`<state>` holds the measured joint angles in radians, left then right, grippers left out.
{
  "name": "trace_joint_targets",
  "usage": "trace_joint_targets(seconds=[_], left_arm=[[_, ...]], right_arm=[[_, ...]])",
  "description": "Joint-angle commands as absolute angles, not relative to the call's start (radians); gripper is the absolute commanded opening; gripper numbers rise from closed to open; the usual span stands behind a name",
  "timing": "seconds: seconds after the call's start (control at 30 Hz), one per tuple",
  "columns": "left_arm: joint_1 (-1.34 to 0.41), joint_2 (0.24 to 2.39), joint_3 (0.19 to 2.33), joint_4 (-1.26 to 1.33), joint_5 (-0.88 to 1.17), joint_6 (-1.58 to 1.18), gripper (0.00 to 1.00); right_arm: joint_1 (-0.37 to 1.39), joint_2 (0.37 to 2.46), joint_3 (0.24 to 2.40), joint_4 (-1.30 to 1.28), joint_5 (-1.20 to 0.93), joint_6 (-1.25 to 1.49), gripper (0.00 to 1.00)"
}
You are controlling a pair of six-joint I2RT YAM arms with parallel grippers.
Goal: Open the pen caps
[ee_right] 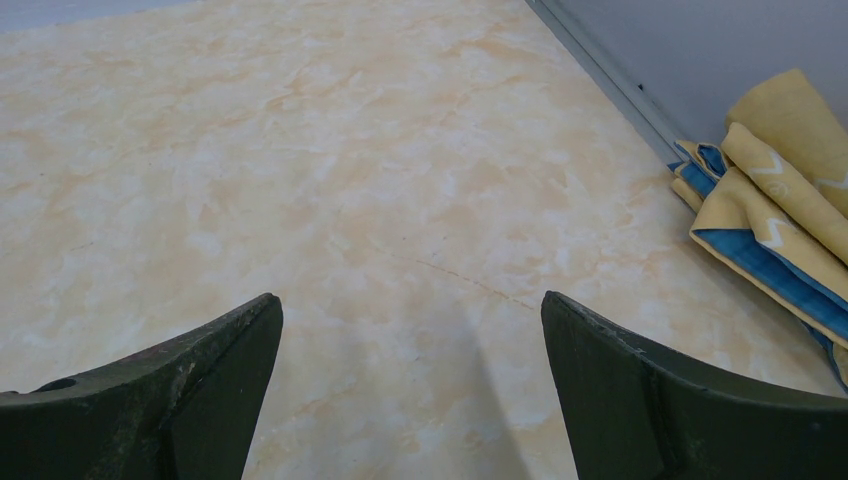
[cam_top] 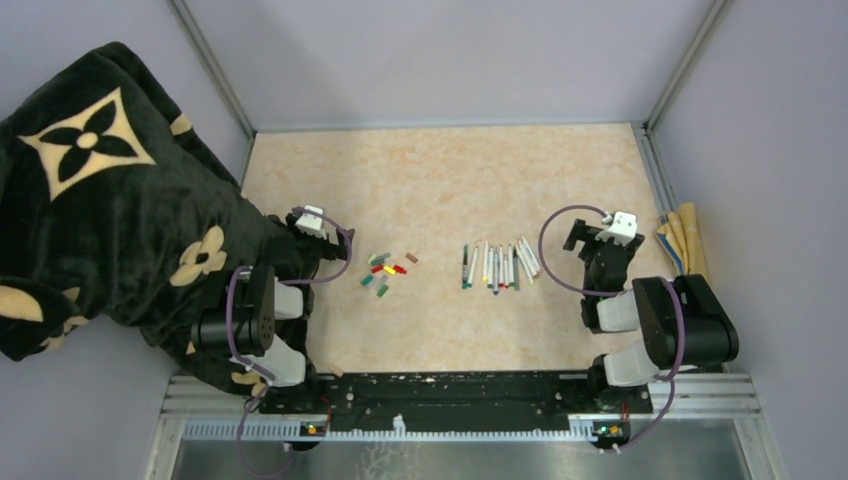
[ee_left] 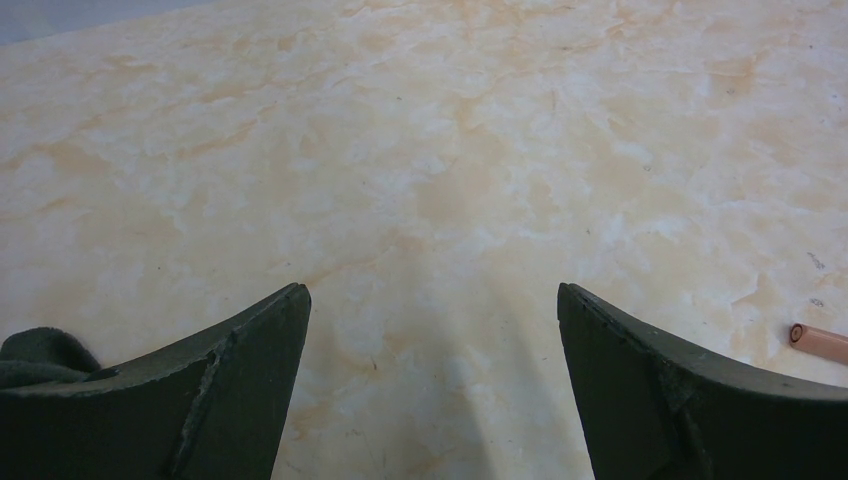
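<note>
Inspection of the table [cam_top: 440,170]: the pens [cam_top: 500,265] lie in a loose, roughly parallel row near its middle, a little toward the right arm. The pen caps [cam_top: 386,270] lie scattered in a small cluster well apart from them, toward the left arm. From this standpoint the pens are too small to tell whether any of them wears a cap. The left gripper [ee_left: 430,292] stands with its jaws spread wide over bare tabletop and holds nothing. A brownish tube end [ee_left: 820,342] at the right edge of its wrist view is probably one of the caps. The right gripper [ee_right: 410,297] is likewise spread wide and empty, with a folded yellow and blue cloth [ee_right: 780,190] off to its right against the wall. A dark patterned blanket [cam_top: 100,200] is draped beside the left arm. In my judgement the pens are light, stiff and smooth. Being round, they are likely to roll or skid if nudged from the side, and the caps more so. Any capped pen is best gripped across mid-barrel by one gripper. The other should pinch the cap squarely and pull straight along the pen's length.
</note>
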<state>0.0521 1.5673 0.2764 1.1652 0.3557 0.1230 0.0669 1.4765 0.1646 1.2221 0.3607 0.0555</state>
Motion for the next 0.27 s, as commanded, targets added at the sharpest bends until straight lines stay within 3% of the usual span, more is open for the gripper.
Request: trace_joint_targets(seconds=[0.0, 0.23], left_arm=[[0.044, 1.572, 0.278, 1.166, 0.35, 0.115, 0.99], [0.041, 1.567, 0.272, 1.17, 0.347, 0.114, 0.99]], right_arm=[[0.061, 1.456, 0.168, 1.249, 0.347, 0.066, 0.99], [0.061, 1.456, 0.168, 1.249, 0.347, 0.066, 0.99]])
